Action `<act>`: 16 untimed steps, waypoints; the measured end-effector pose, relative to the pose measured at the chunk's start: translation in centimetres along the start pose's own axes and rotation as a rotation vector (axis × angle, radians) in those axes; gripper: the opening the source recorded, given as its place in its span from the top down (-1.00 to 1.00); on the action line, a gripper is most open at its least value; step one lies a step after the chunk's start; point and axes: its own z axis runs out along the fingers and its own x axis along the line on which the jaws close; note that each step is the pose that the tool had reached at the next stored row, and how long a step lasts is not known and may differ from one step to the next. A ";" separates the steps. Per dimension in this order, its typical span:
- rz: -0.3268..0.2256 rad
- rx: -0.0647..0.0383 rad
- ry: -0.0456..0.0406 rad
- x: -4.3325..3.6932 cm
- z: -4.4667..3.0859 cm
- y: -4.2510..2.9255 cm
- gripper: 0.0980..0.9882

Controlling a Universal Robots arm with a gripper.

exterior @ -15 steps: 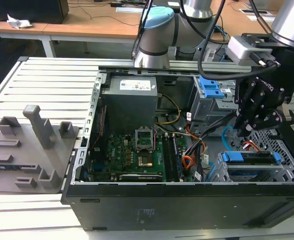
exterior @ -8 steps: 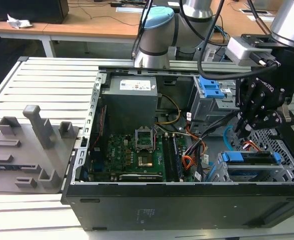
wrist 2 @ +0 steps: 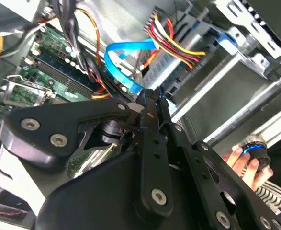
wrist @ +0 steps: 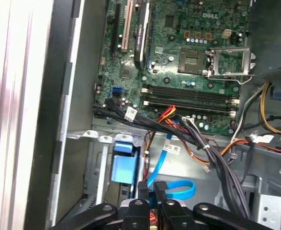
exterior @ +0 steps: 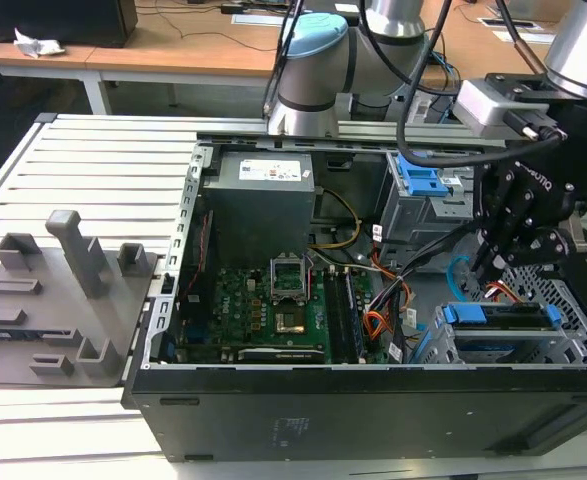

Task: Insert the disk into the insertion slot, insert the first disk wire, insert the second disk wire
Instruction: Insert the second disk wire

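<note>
Gripper [exterior: 495,262] is down inside the open PC case [exterior: 273,420], at the exterior view's right, just behind the disk [exterior: 501,322]. Disk sits in the insertion slot [exterior: 573,335], blue caddy edge up, perforated grey metal around it.

Fingers are pinched together in both wrist views [wrist: 153,191], tips right at the light-blue second disk wire [wrist: 176,189]. Looks clenched on or against that cable's end, but I can't tell for sure that it's actually gripped; the contact point is hidden behind the fingertips.

In the second wrist view the second disk wire loops up and back from the fingertips [wrist 2: 152,98], passing beside a red/yellow/black power cable bundle [wrist 2: 171,40]. In the exterior view the same blue cable curves just left of the gripper, near the disk's back edge.

First disk wire [exterior: 503,291], thin red-orange, shows just under the gripper, next to the disk; can't see where its end sits.

Motherboard [exterior: 258,310] lies to the exterior view's left of the drive area. Taller cage with blue latches [exterior: 423,190] stands behind. Grey fixture block [exterior: 58,295] sits on the table outside the case.

A person's hand [wrist 2: 243,160] holds a round knob-like device in the second wrist view.
</note>
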 end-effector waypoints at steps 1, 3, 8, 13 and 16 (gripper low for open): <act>0.000 0.000 0.0000 0.34 0.06 0.01 0.86; 0.000 0.000 -0.0002 1.07 0.33 -0.07 0.86; 0.001 0.000 -0.0070 1.74 1.09 -1.50 0.86; 0.013 -0.002 -0.0132 1.93 1.65 -2.12 0.86; 0.014 -0.002 -0.0135 1.97 1.78 -2.28 0.86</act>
